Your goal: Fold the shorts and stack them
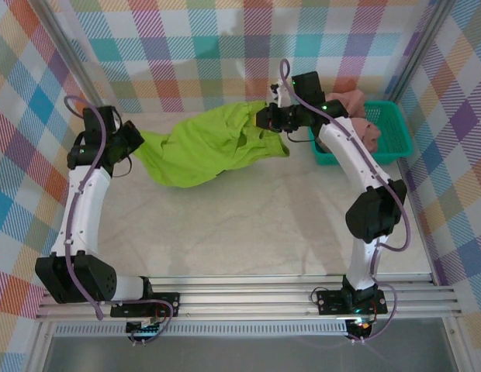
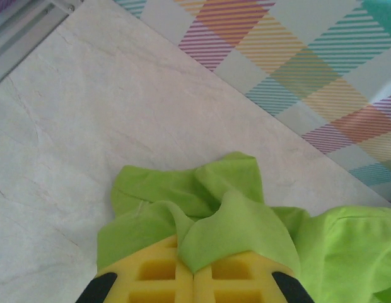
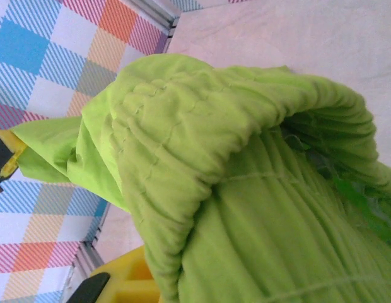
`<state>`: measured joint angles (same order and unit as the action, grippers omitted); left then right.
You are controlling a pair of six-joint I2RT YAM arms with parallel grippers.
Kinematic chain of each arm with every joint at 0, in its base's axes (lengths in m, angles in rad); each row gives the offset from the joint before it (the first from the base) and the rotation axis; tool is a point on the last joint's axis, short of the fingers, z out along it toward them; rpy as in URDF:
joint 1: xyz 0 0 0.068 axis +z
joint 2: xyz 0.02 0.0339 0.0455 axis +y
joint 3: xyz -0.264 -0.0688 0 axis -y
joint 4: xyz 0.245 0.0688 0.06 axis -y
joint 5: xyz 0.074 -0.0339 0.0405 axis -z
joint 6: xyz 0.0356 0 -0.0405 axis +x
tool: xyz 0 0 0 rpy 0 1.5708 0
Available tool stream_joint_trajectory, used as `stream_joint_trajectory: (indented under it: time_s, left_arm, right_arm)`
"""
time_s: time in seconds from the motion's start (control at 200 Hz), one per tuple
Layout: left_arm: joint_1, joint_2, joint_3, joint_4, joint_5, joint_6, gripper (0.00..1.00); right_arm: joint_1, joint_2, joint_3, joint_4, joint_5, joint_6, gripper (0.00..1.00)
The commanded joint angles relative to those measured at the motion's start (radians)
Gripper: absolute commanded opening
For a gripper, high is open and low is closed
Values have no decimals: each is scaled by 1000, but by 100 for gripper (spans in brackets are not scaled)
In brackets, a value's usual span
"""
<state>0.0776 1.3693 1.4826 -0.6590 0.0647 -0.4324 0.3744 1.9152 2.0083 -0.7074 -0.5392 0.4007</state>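
Two grippers pinched the lime green shorts (image 1: 209,143) between them: we saw the left gripper (image 2: 193,278) clamping one end at nine o'clock, the right gripper (image 1: 265,118) the other at one o'clock (pink shorts (image 1: 357,102) lay in the basket (image 1: 397,124)).

Left arm (image 1: 79,203) and right arm (image 1: 351,155) reach forward, left fingers (image 2: 151,281) and right fingers (image 3: 129,281) clamped.

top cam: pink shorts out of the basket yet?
No, the pink shorts lie bunched inside the teal basket.

Teal mesh basket (image 1: 394,128) at table's (image 1: 264,229) far right, plaid walls (image 1: 186,46) around
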Motion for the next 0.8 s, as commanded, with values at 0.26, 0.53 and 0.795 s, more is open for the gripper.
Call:
stream_joint_trajectory:
  time_s: [0.26, 0.53, 0.795]
  left_arm:
    - [31, -13, 431, -177, -53, 88, 0]
    - [31, -119, 593, -261, -123, 104, 0]
    - [30, -63, 678, -359, -123, 129, 0]
  right_arm:
    - [16, -264, -170, 165, -118, 145, 0]
    - [125, -541, -401, 191, 73, 204, 2]
    - [169, -677, -534, 177, 246, 365, 6]
